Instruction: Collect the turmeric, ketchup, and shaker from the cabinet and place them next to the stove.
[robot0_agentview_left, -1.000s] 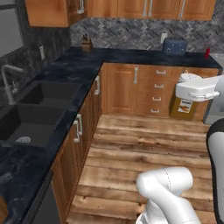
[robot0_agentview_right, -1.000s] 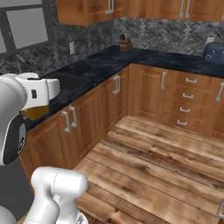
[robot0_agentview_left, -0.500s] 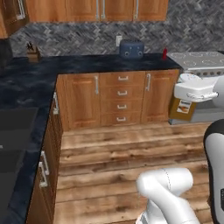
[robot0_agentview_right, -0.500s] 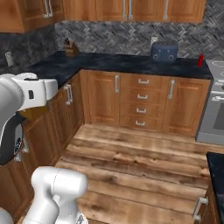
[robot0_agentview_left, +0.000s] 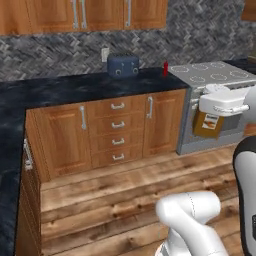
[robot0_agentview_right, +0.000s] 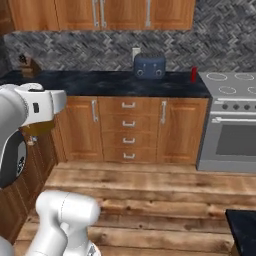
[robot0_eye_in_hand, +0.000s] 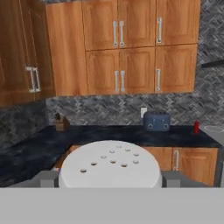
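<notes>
White arm raised, tool (robot0_eye_in_hand: 109, 179) level, jaws clamped on turmeric (robot0_agentview_left: 208, 123)

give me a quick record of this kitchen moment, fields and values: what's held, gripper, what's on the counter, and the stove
held: turmeric, amber jar, white perforated lid
gripper: closed on the jar, carried above the wood floor
counter: blue toaster, ketchup beside the stove, knife block
stove: grey cooktop bare, oven door shut
wall cabinets: doors shut

Bare counter (robot0_agentview_right: 100, 82) beside toaster (robot0_agentview_right: 149, 67) (blue)
</notes>
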